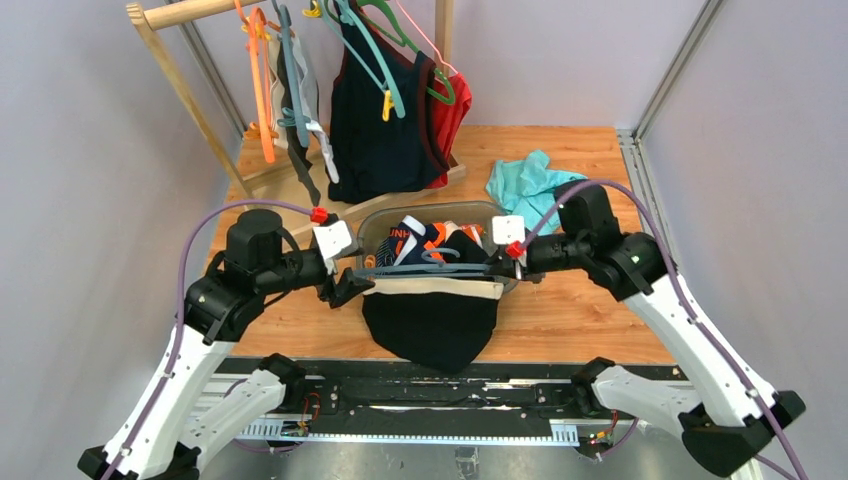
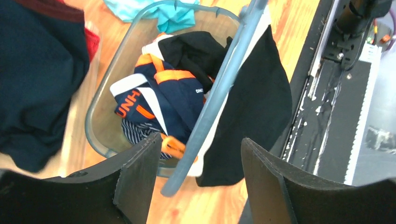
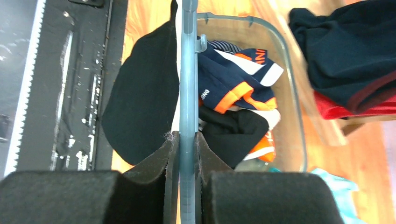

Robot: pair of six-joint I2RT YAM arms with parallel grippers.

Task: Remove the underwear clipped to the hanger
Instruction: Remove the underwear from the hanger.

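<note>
**Dark brief hanging from a hanger held over the bin**

The right fingers (image 3: 156, 168) are pinched shut on the grey-blue hanger (image 3: 188, 70) at its 3 o'clock end. The left fingers (image 2: 140, 168) stand wide apart at the 9 o'clock end with the bar's tip between them, gripping nothing. The dark brief (image 1: 430, 325) with the beige waistband hangs limp from the bar, at 6 o'clock of the clear bin (image 1: 470, 207). It looks light, soft and stretchy. The best hold is probably the waistband close beside a clip, though the clips are hard to make out.
</note>
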